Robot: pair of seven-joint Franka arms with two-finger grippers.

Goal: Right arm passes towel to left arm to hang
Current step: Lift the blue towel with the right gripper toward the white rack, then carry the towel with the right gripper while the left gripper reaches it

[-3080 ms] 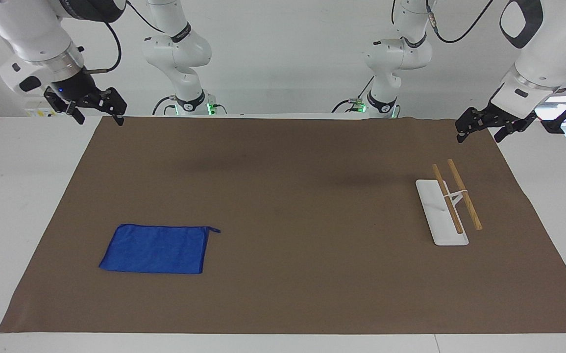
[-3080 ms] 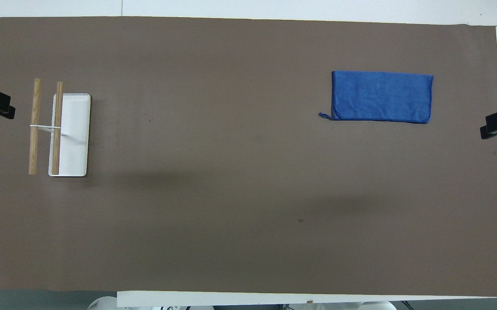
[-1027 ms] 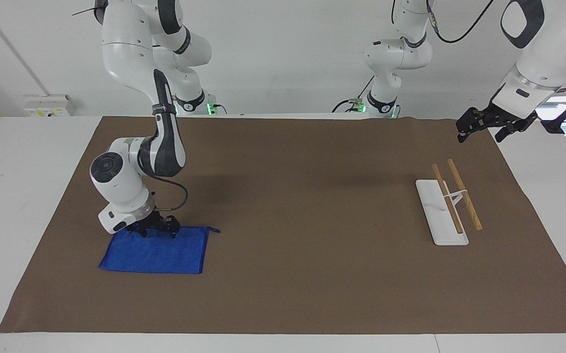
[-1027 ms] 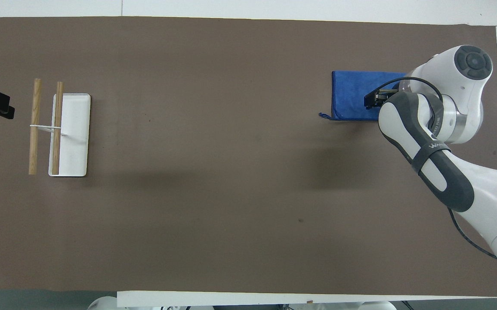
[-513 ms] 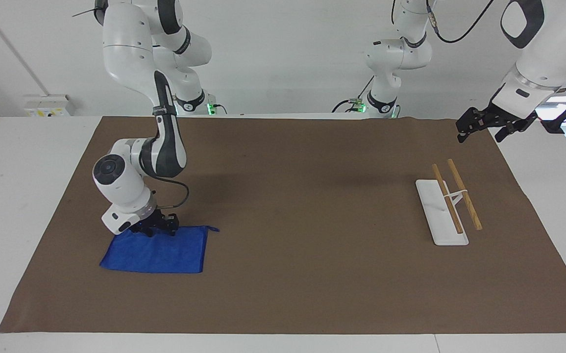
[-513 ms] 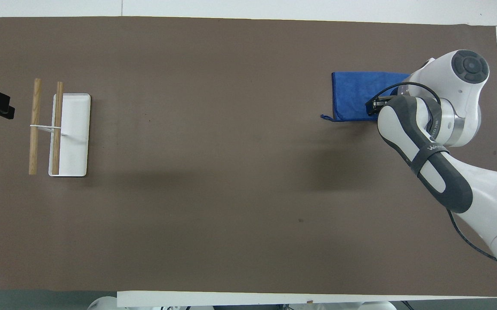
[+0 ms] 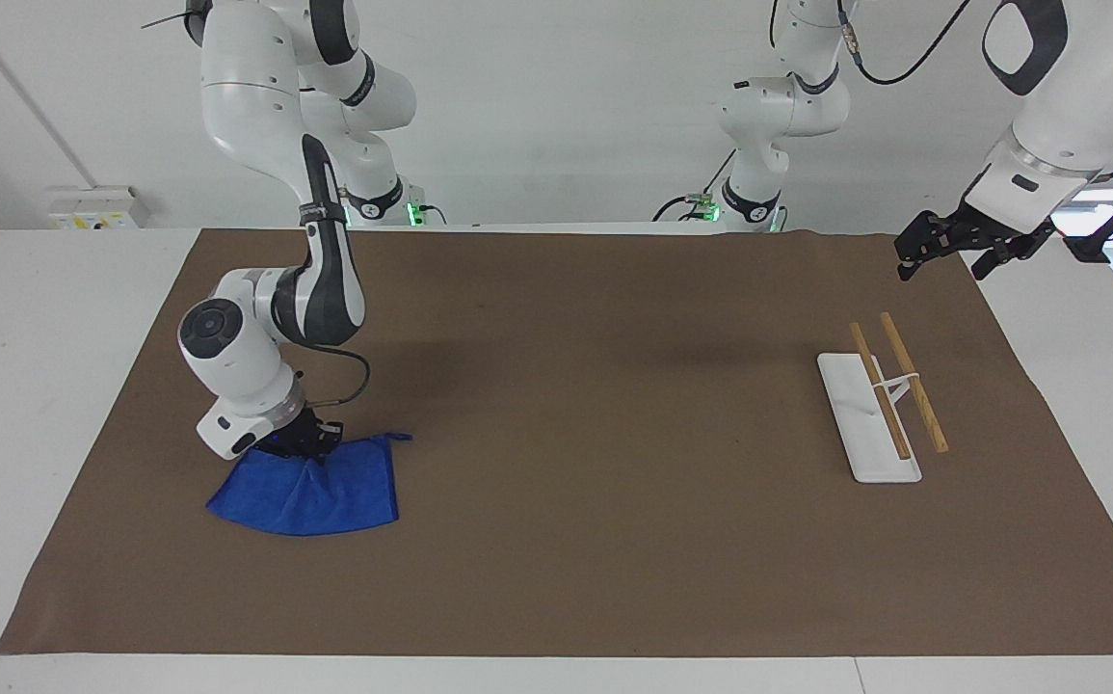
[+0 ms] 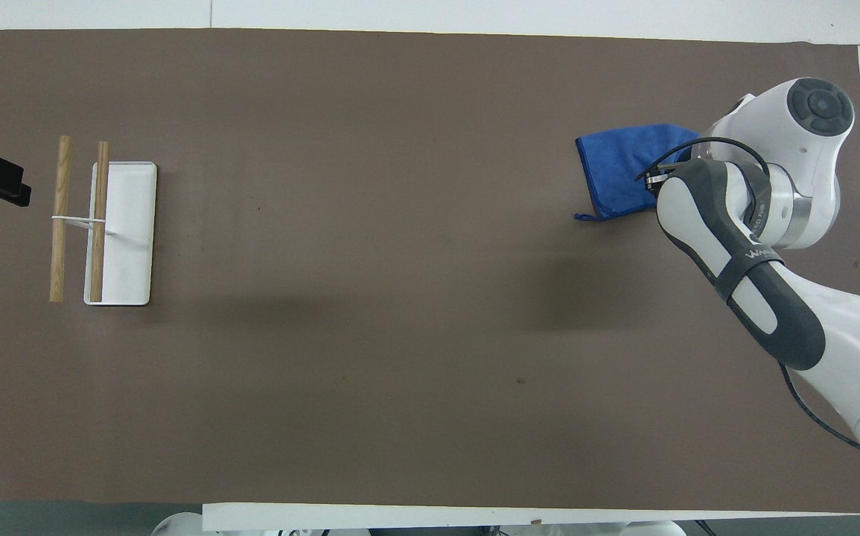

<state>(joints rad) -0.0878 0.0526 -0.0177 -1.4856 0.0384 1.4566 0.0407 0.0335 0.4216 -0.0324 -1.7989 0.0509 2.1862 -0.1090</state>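
Blue towel [image 7: 310, 493] bunched, edge pinched under right gripper [image 7: 313, 445], partly lifted.

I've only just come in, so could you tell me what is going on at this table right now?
The right gripper has its jaws shut on the blue towel at the edge nearer the robots and has that edge raised, so the cloth bunches while its other edge rests on the brown mat. The left gripper waits in the air over the mat at its own end. The towel rack with two wooden bars stands bare on the mat; no handover yet.
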